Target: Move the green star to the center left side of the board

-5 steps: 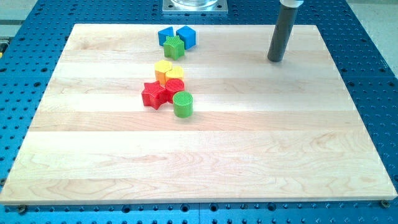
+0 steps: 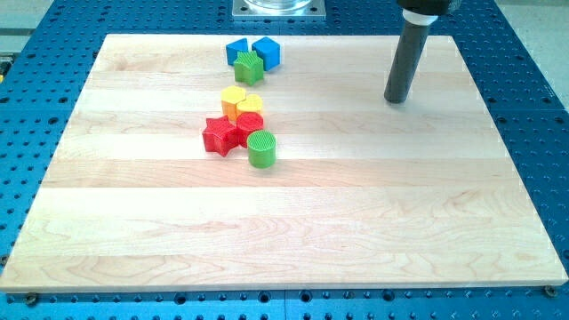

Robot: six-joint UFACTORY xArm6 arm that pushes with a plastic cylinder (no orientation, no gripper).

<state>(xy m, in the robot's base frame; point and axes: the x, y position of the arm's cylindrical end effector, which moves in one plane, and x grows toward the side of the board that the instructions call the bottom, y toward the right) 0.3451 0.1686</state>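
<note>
The green star (image 2: 249, 67) lies near the view's top of the wooden board (image 2: 356, 222), a little left of the middle, touching two blue blocks (image 2: 252, 50) just above it. Below it are two yellow blocks (image 2: 241, 100), then a red star (image 2: 220, 135), another red block (image 2: 251, 122) and a green cylinder (image 2: 261, 148), all close together. My tip (image 2: 396, 100) stands well apart at the view's right of the star, touching no block. The arm carries no claw, only the rod.
</note>
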